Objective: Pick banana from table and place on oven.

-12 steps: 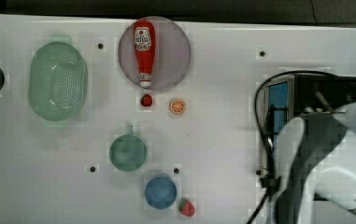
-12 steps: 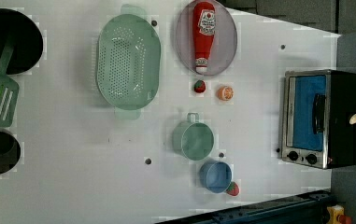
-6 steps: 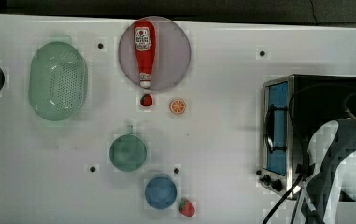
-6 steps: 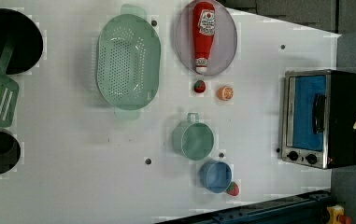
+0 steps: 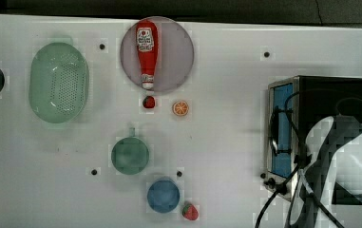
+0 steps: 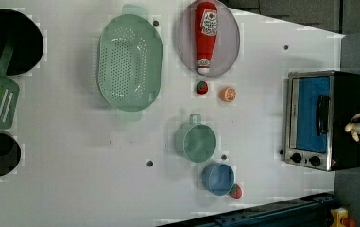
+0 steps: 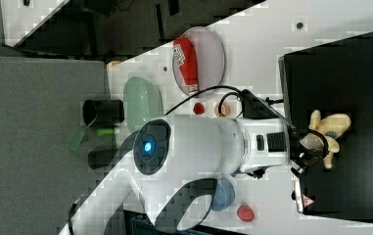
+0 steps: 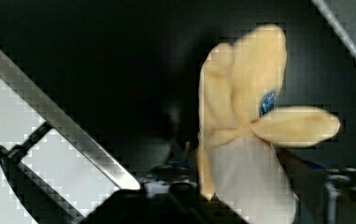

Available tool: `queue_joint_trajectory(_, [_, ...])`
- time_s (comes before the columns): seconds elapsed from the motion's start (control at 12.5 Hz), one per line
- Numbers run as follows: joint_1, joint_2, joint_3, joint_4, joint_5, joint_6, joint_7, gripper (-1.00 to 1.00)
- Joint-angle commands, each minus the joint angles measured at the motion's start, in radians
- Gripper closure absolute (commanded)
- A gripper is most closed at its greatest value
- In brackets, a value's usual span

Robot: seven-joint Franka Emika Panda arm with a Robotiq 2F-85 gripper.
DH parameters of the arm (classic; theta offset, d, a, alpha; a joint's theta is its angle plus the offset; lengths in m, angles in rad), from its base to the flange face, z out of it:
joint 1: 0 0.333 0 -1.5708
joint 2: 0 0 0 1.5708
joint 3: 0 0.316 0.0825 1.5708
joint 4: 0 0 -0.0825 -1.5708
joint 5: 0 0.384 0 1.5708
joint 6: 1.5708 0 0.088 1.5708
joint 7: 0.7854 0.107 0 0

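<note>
1. Right, the claw [image 7: 314,147] sits at the right-centre of the right view, over the oven [image 7: 360,73] and its black top. Whether it grips or has let go, I cannot tell.
2. Touching its tip is the banana [image 7: 332,128], on the oven top. The long axis runs roughly up-down in the right view, with peel flaps splaying toward the upper part of the frame.
3. In the left view the banana [image 6: 355,130] pokes out at the far right edge, just past the oven's black top.
4. Behind the claw, the white arm [image 7: 198,142] stretches across the frame's middle, and a black cable [image 5: 288,123] loops over the oven door.
5. Well apart on the table [image 5: 226,142], centre-left of the top view, are the orange slice [image 5: 181,108], a strawberry [image 5: 148,101], the ketchup bottle [image 5: 146,52], a green cup [image 5: 130,155] and a blue bowl [image 5: 163,194].
</note>
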State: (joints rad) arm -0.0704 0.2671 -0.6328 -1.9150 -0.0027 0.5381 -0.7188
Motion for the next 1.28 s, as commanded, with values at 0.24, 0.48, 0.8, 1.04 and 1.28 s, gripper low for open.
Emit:
queue_joint_trajectory(0.24, [0.014,-0.065,0.008,0.067,-0.004,0.015,-0.049,-1.00])
queue_joint_trajectory(0.48, [0.035,-0.136,0.019,0.147,-0.005,-0.067,-0.107,-1.00])
queue_joint_trajectory(0.8, [0.093,-0.273,0.119,0.189,-0.008,-0.253,0.045,-1.00])
queue_joint_trajectory(1.04, [0.124,-0.376,0.387,0.180,-0.017,-0.513,0.589,-1.00])
queue_joint_trajectory(1.28, [0.124,-0.404,0.501,0.178,-0.023,-0.514,0.734,-1.00])
